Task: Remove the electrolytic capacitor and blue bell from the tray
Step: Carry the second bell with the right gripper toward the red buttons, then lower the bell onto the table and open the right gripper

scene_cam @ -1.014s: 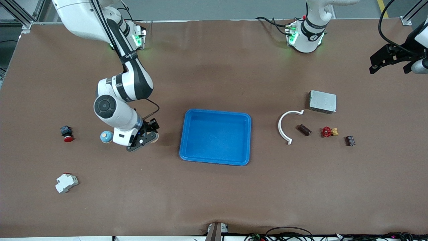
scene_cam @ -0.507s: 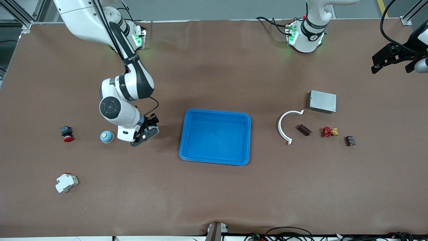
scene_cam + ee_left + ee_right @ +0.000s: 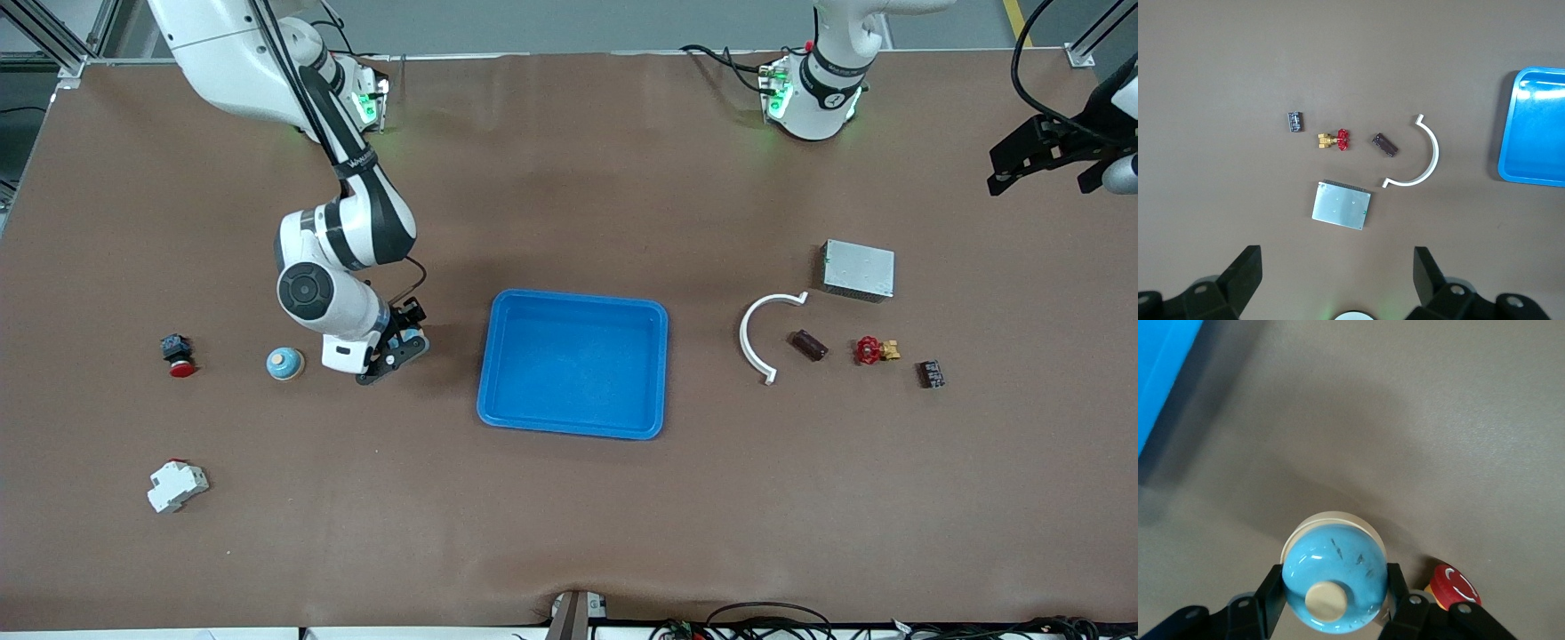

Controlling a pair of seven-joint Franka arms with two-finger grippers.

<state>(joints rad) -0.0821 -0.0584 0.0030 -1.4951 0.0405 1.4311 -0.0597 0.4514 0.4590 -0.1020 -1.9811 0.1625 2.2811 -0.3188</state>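
Bell (image 3: pixel 285 363) and capacitor (image 3: pixel 809 345) flank tray (image 3: pixel 573 430)
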